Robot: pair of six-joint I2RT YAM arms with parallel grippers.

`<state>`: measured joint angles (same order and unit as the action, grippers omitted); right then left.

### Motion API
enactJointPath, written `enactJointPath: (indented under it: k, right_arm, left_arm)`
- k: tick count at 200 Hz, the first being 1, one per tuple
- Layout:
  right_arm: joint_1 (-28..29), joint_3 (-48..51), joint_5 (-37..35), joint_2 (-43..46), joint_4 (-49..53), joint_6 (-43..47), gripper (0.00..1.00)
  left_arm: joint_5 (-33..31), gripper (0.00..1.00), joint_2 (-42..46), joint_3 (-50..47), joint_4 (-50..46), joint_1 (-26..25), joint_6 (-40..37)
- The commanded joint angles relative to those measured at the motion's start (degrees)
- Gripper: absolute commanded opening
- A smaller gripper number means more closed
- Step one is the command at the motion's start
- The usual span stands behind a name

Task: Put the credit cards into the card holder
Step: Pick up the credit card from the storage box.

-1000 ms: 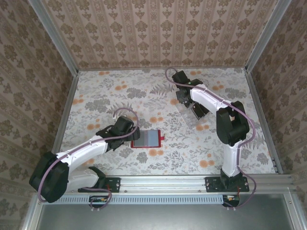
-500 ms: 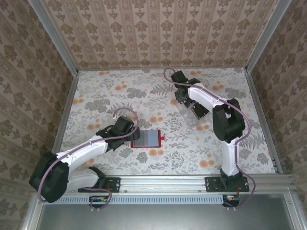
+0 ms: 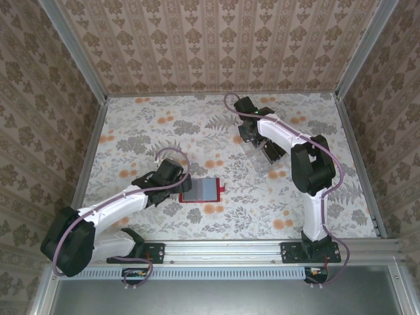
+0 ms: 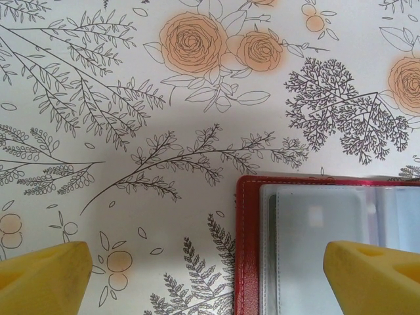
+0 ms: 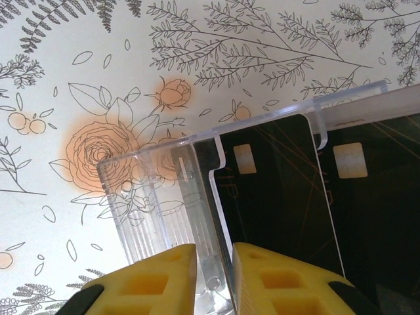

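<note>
From above, the left arm (image 3: 111,207) lay low and stretched across the desk (image 3: 164,131) from its base toward the middle. The left fingers (image 3: 178,181) rested at the left edge of the card holder (image 3: 200,190). The holder lay open and flat, its long axis left to right and its closure tab on the right edge. The right arm (image 3: 315,170) rose from its base, bent at the elbow and reached to the far side. There the right fingers (image 3: 251,139) met the far-left end of the clear tray (image 3: 259,159). The tray sat at a slant, with the credit cards (image 3: 270,152) dark inside it.

The left wrist view showed what the overhead one could not. Both yellow tips stood wide apart, one over bare desk and one over the holder. The holder's red stitched corner and pale clear sleeves faced up.

The right wrist view showed the two yellow tips nearly together, with the tray's clear wall between them. Whether they pinched it could not be told. The black cards stood on edge just behind that wall, each with a pale square near its top.
</note>
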<state>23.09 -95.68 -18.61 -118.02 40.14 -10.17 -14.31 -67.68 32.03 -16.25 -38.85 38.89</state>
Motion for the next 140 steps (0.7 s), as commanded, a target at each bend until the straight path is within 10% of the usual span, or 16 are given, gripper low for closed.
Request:
enactJointPath:
  k: [1,140]
  right_arm:
    - [-0.3,-0.6,0.9,0.8,1.1,0.6,0.20]
    - [-1.7,-2.3,3.8,-0.8,2.2,1.9,0.03]
  left_arm:
    - [-0.1,1.00,-0.2,0.7,-0.3,0.5,-0.7]
    - [0.0,1.00,0.0,1.1,-0.6,0.4,-1.0]
